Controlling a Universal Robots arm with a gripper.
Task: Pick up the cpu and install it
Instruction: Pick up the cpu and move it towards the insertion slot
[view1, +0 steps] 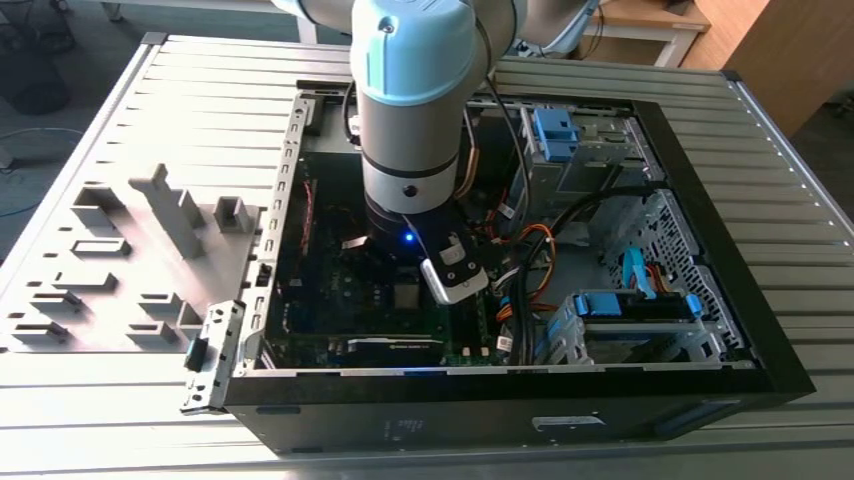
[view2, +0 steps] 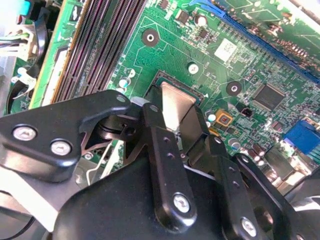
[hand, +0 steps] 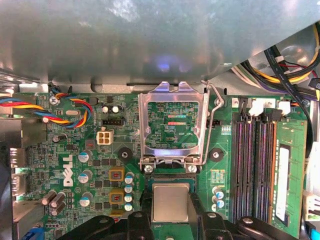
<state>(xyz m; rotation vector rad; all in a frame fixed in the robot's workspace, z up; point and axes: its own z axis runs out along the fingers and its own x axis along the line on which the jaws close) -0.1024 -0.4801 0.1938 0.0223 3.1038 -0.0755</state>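
Cpu (hand: 170, 202) is sitting between the two black fingers (view2: 160, 150) of the gripper (view2: 177, 120), its pale metal top facing up, right over the dark socket (hand: 170, 178) on the green motherboard (hand: 100, 150). The gripper is looking narrow to me, a finger pressing against each of two opposite edges, so I am reading it as holding the chip. I cannot tell whether the chip is already bedded in the socket or hovering just above it.

The metal hold-down frame (hand: 142, 125) is standing open just beside the socket, its thin wire lever (hand: 217, 120) alongside, and the memory slots (hand: 252, 170) are running close by. In the exterior view the arm (view1: 414, 120) is reaching straight down into the open case (view1: 747, 350), which is lying on the slatted worktop (view1: 200, 90), with a grey fixture tray (view1: 120, 270) at nine o'clock from it.

What I am worrying about is alignment. If the cpu is going in tilted or slightly turned, a corner could be catching the socket rim and bending the contacts beneath. The grip is on thin edges only, so a small nudge could be making it slip or cock. The fingers are also working very near the open frame, and brushing it could be knocking the chip askew.
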